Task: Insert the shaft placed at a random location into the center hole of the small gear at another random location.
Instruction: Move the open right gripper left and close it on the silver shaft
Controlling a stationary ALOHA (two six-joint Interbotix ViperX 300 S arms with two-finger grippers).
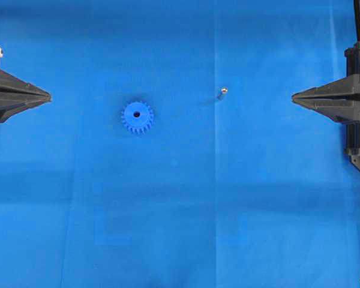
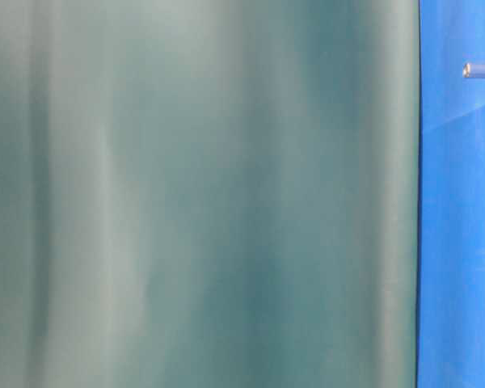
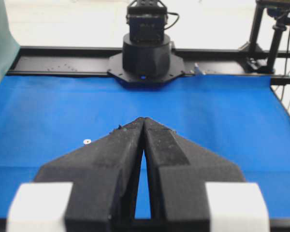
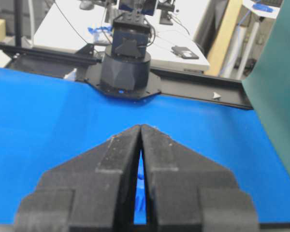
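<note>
Overhead view: the small gear lies flat on the blue cloth covering the surface, left of the middle, with its center hole facing up and unobstructed. The shaft rests on the cloth to the right of the gear and a little farther up the frame, well apart from it. It is not in the hole.

The left hand sits at the left edge, its fingers pressed together to a point and gripping nothing. The right hand sits at the right edge, likewise closed tip to tip and without a load. Both hands are well clear of the gear and the shaft.

Left wrist view: the left hand shows its tips meeting; the shaft appears as a small pale spot on the cloth to its left. Right wrist view: the right hand shows its tips meeting.

Table-level view: a green backdrop fills most of the frame; the shaft is visible at the right against the cloth.
</note>
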